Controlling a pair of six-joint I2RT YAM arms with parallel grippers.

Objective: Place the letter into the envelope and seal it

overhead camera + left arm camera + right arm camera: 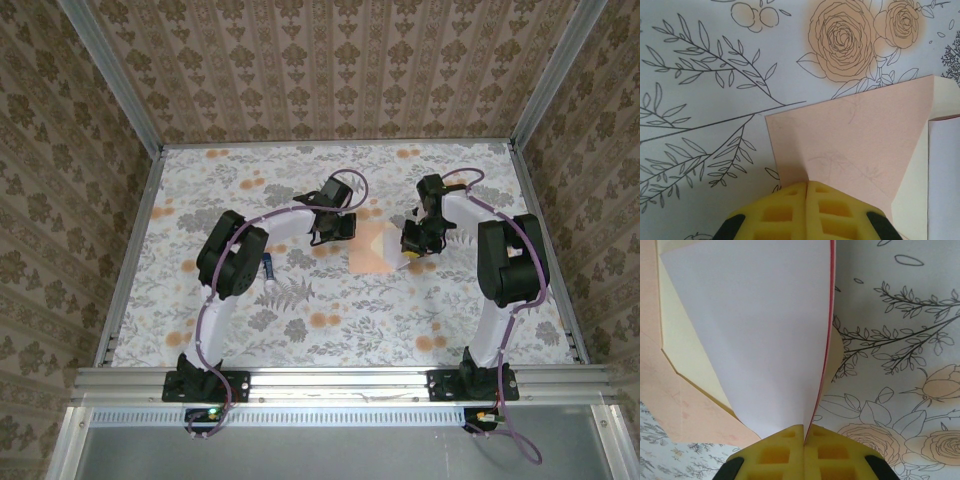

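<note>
Top view: the envelope (373,250) lies flat between left pincer (347,234) and right pincer (412,250); left wrist: pincer clenched, seemingly pinning its near edge; right wrist: pincer clenched on the light, floppy letter's (765,330) near edge, a sensible hold.

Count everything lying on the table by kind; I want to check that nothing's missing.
envelope: 1
letter: 1
small blue item: 1
Total: 3
</note>
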